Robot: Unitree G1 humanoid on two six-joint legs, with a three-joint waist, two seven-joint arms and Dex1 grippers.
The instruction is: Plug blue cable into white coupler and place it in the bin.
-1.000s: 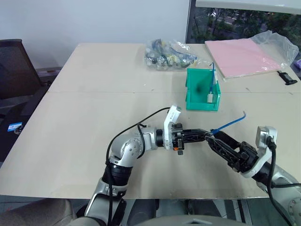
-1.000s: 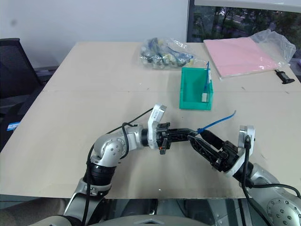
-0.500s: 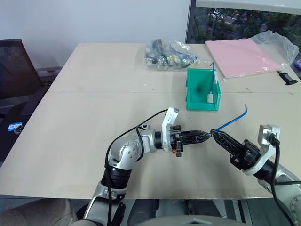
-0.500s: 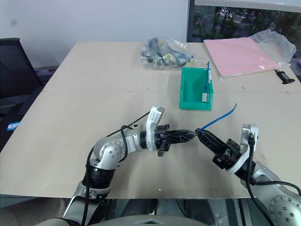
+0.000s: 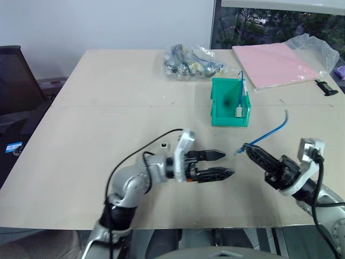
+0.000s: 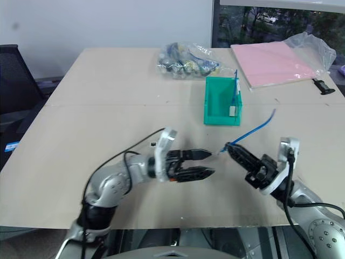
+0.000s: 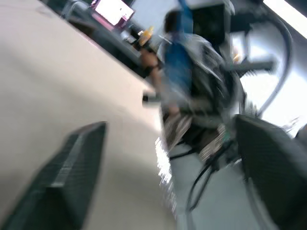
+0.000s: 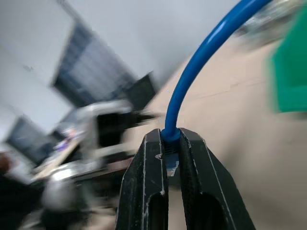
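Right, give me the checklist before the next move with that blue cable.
1. Right claw grips the blue cable: ok, shut on it near its plug end.
2. Left claw holds the coupler: not ok, open and empty.
3. White coupler found: cannot tell for sure; a small white block lies on the table behind the left arm.
4. Cable plugged in: not ok, no coupler seen at the gripped end.
5. Bin upright on the table: ok; it already holds another cable.
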